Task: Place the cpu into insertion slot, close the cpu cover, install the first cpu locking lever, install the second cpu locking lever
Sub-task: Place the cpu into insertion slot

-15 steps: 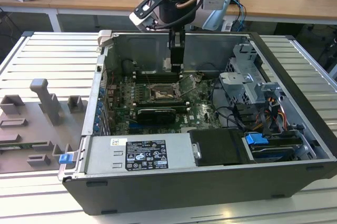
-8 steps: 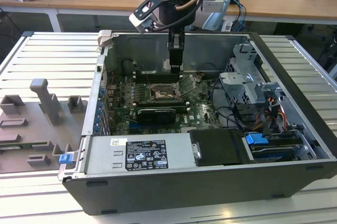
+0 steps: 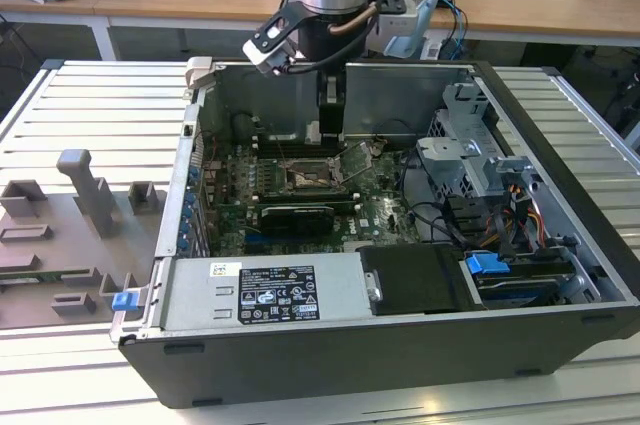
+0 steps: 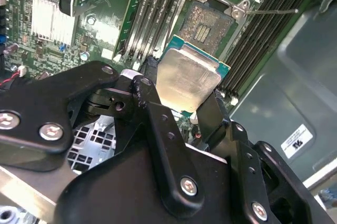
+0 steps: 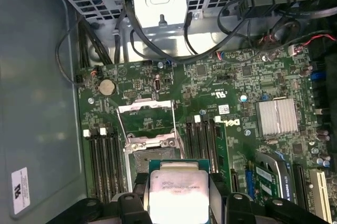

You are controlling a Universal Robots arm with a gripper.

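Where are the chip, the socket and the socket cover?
chip (image 4: 187, 83): second wrist view, middle of its metal face.
socket (image 4: 208, 23): second wrist view, its dark centre.
socket cover (image 5: 145, 106): first wrist view, one bar of its frame.

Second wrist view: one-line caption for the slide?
Gripper shut on the cpu, silvery face to camera, held clear of the empty insertion slot on the green motherboard.

Pale silvery-grey face on the cpu, thin teal-green edge around it. The gripper is matt black with silver screw heads. The insertion slot has a dark centre speckled gold-brown and a silvery rim. Shiny bare metal on the cpu cover. Green circuit board with fine pale tracing; ribbed silver heatsink. Black memory slots, white end clips. Dark grey computer case, lighter grey inside. Pale grey table, ribbed in parallel slats.
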